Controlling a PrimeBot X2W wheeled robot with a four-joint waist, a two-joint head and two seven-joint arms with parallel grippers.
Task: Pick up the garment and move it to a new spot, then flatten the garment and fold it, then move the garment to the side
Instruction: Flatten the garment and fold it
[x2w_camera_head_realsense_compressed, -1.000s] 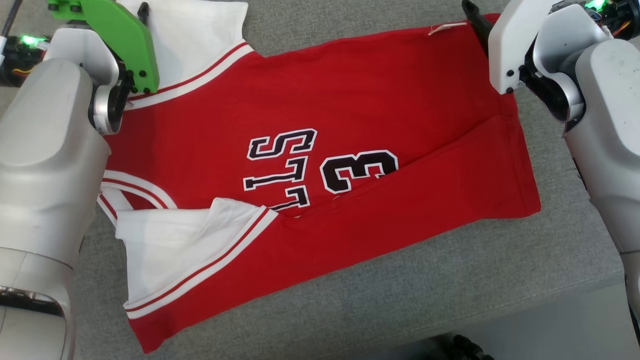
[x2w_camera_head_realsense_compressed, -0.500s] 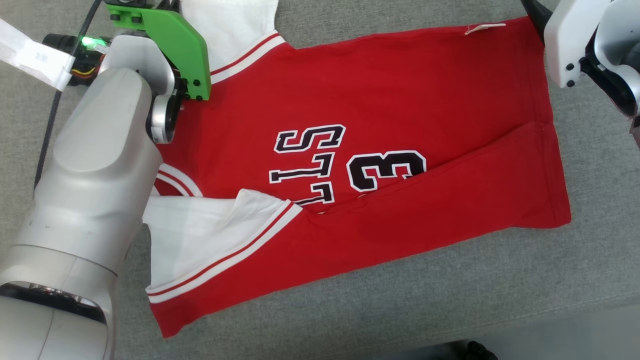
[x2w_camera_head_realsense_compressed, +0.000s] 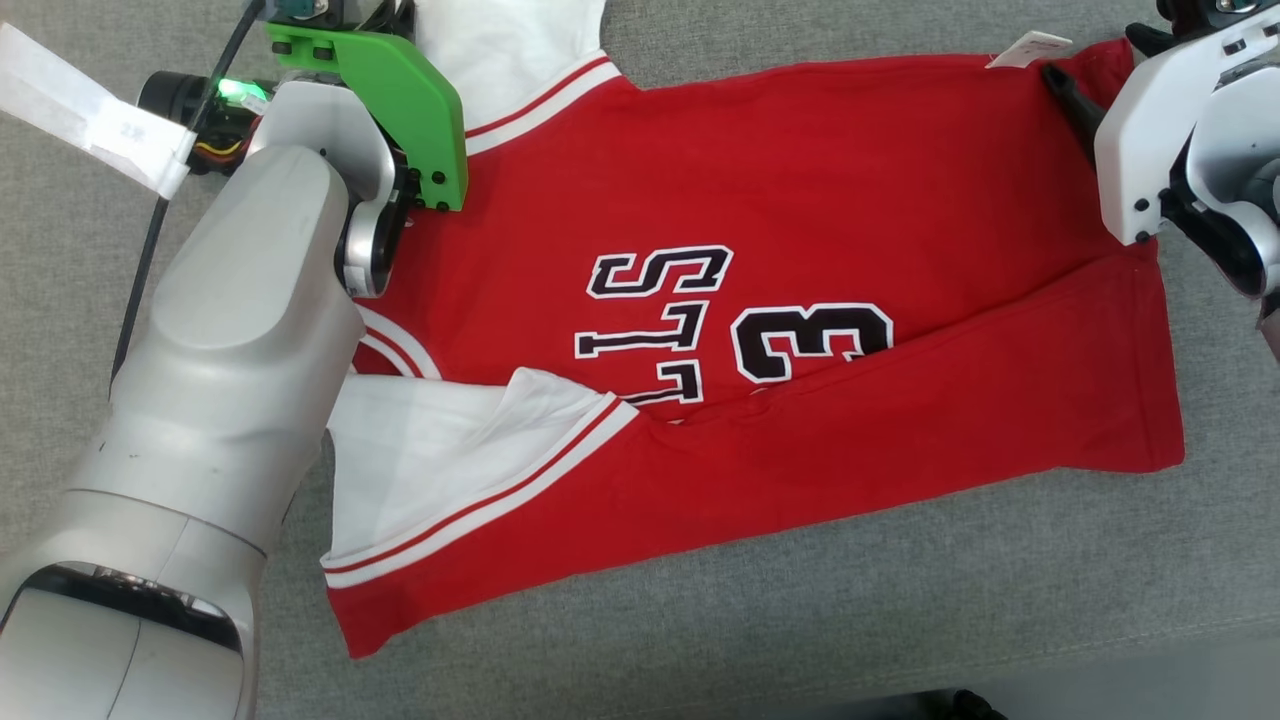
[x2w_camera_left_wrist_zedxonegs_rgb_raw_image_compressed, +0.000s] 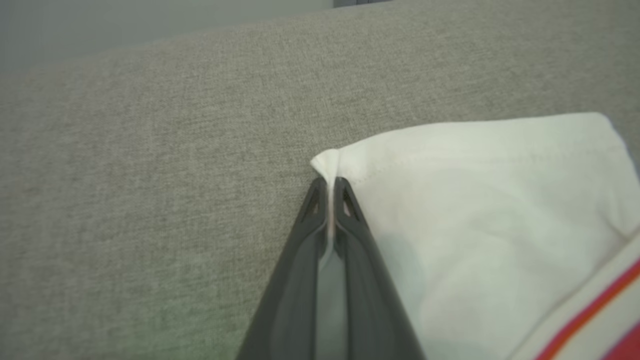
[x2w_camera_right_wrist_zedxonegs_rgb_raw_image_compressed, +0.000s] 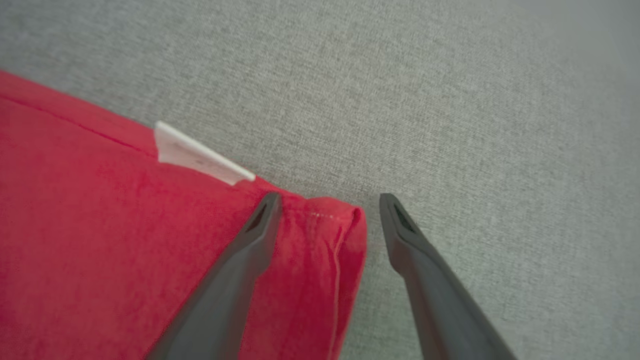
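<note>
I think this is the fold step — my left end effector (x2w_camera_left_wrist_zedxonegs_rgb_raw_image_compressed: 330, 182) pinches the white sleeve corner (x2w_camera_left_wrist_zedxonegs_rgb_raw_image_compressed: 332, 159) of the red-and-white cloth jersey (x2w_camera_head_realsense_compressed: 800, 180) on the grey cloth tabletop (x2w_camera_head_realsense_compressed: 900, 600), and my right end effector (x2w_camera_right_wrist_zedxonegs_rgb_raw_image_compressed: 329, 200), spread apart around the hem corner (x2w_camera_right_wrist_zedxonegs_rgb_raw_image_compressed: 345, 222), must close next.

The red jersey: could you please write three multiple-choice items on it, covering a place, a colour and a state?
1. Where is the white tag on the jersey? A on the number; B on its far edge near the right gripper; C on the collar.
2. What colour is the sleeve in the left gripper? A black; B red; C white.
3. How does the right gripper stand? A shut on the tag; B shut empty; C open.
1 B: the tag juts from that edge beside that gripper. 2 C: the shut left gripper pinches white cloth. 3 C: its jaws stand apart astride the jersey's corner.
</note>
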